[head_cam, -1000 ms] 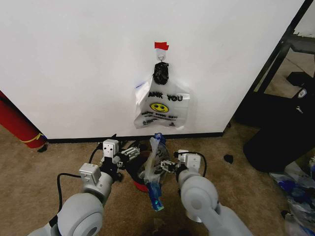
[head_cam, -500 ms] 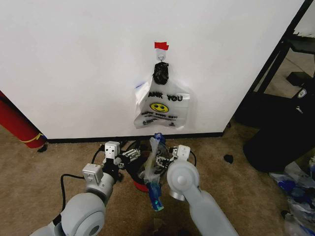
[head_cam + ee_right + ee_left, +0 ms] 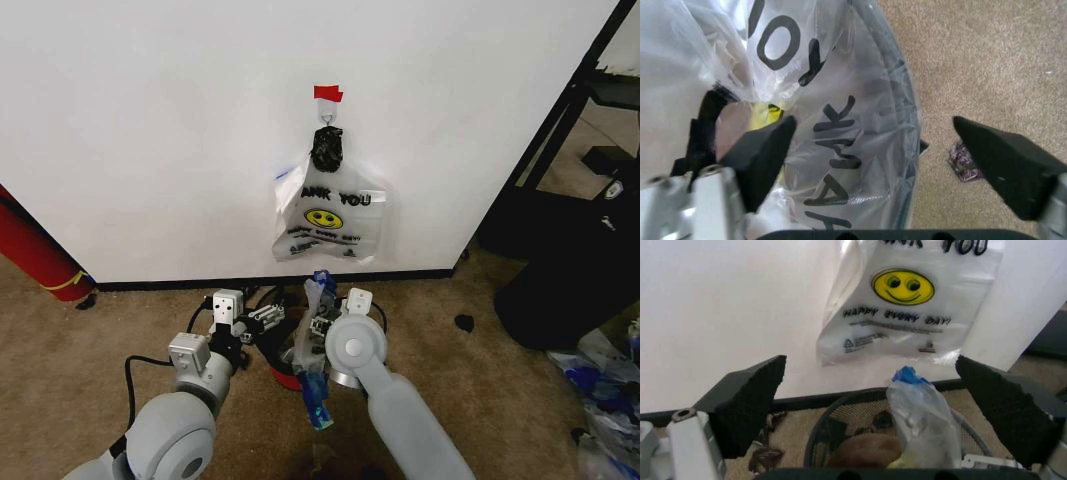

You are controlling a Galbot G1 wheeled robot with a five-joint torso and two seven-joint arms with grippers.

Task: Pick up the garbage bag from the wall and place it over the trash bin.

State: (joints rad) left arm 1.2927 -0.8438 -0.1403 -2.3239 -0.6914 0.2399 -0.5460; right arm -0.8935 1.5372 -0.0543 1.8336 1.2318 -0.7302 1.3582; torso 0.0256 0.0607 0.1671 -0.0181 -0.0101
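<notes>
Several garbage bags (image 3: pixel 330 215) with "THANK YOU" print and a yellow smiley hang from a hook under red tape (image 3: pixel 327 93) on the white wall (image 3: pixel 150 120). Below them the dark trash bin (image 3: pixel 275 345) stands on the carpet. One garbage bag (image 3: pixel 316 335) lies in and over the bin, its blue handle up. My left gripper (image 3: pixel 268 316) is open at the bin's left rim (image 3: pixel 840 405), facing that bag (image 3: pixel 920 415). My right gripper (image 3: pixel 318 328) is open at the bin's right side, its fingers (image 3: pixel 763 155) astride the printed plastic (image 3: pixel 833 125) and the rim (image 3: pixel 900 75).
A red cylinder (image 3: pixel 35 250) leans at the left wall. Black furniture (image 3: pixel 570 250) and loose plastic bags (image 3: pixel 610 390) crowd the right. A black baseboard (image 3: pixel 180 284) runs along the wall. A small dark scrap (image 3: pixel 965 162) lies on the carpet by the bin.
My right arm has swung left and turned in toward the bin, so its wrist now covers the bin's right side. The left arm and the bags have hardly moved.
</notes>
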